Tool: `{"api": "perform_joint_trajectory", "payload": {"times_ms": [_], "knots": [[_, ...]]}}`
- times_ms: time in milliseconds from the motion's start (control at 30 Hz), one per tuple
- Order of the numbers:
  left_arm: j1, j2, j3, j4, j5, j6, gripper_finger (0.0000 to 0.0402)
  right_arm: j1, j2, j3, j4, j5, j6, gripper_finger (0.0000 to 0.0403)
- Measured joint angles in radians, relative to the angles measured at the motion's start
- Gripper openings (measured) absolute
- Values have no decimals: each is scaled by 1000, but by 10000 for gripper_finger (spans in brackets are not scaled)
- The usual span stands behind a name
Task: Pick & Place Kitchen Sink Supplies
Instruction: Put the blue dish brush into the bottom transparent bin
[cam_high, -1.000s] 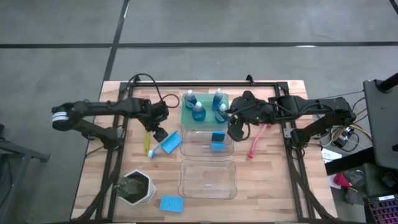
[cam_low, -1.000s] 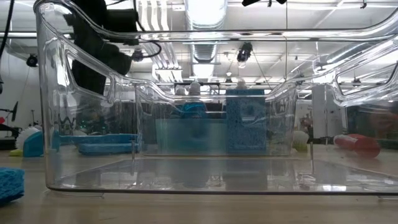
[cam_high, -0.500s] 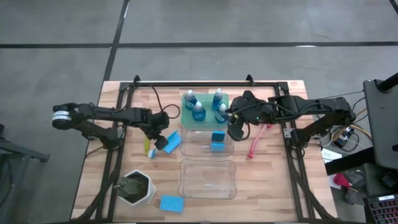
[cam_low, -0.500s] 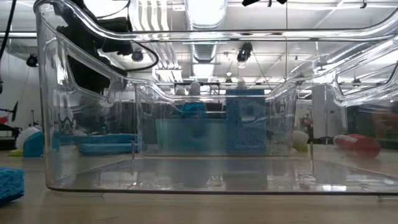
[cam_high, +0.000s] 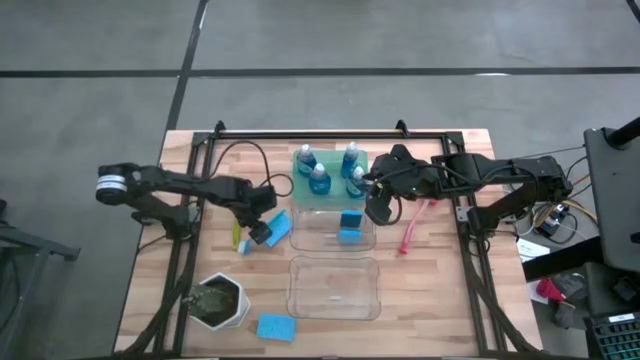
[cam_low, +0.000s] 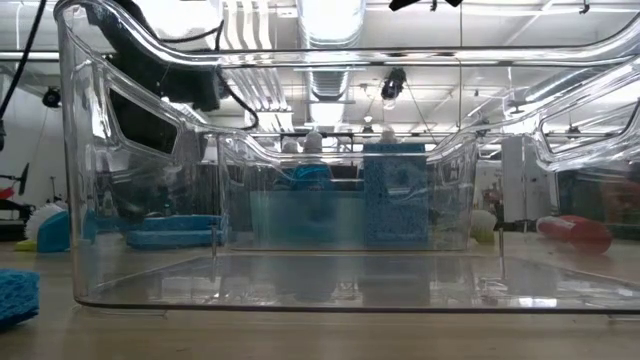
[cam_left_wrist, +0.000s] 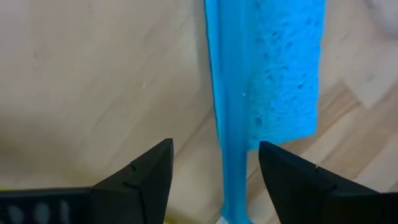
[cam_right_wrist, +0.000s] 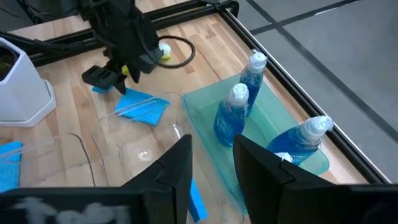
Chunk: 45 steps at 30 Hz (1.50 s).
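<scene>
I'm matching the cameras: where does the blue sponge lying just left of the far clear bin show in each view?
High: sponge, left of centre.
Low: probably the flat blue sponge at left, seen through bin walls.
Left wrist: sponge, upper right.
Right wrist: sponge, left of centre.
Landmark: far clear bin alongside, in all but left wrist.

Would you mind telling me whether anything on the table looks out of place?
One bright blue rectangular sponge lies alone at the table's near edge beside the white hexagonal pot, far from the other supplies. Nothing looks spilled or damaged.
</scene>
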Motion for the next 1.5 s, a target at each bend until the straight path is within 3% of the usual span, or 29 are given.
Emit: {"api": "perform_joint_trajectory", "payload": {"times_ms": [767,1167,1500], "knots": [[1,11,19,-34,24,9,12,0,0,0,0,-1,-6,99],[1,-21,146,-229,25,92,20,0,0,0,-3,-2,-15,92],[0,-53,354,-445,27,175,22,0,-6,0,-2,-3,-12,75]]}}
